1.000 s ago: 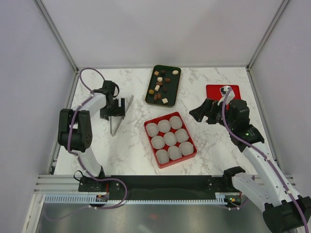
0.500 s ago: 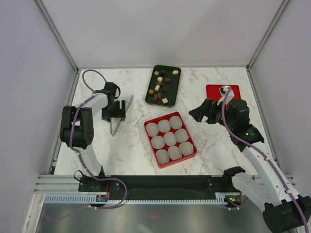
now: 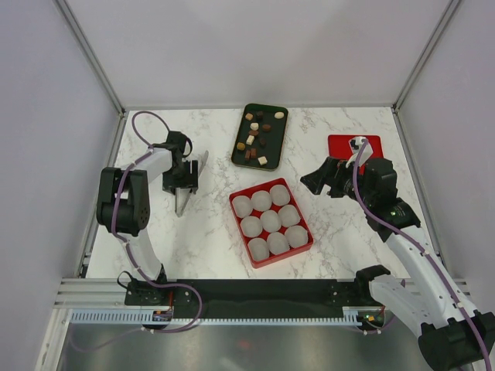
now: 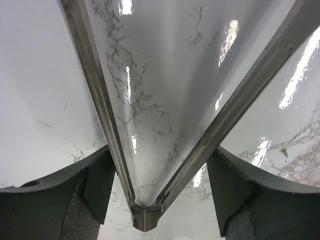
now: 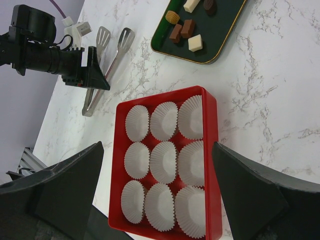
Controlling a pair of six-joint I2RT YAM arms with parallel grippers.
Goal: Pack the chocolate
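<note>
Tongs [image 4: 146, 217] at frame left now straddled by left fingers [image 4: 95, 185], open, nudged closer; arms being squeezed together. Right fingers [image 5: 65, 185] open, parked. Chocolate [image 3: 255, 141] untouched upper centre.

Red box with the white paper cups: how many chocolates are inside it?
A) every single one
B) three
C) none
C: all nine paper cups in the red box look empty, and the chocolates lie on the dark tray instead.
</note>
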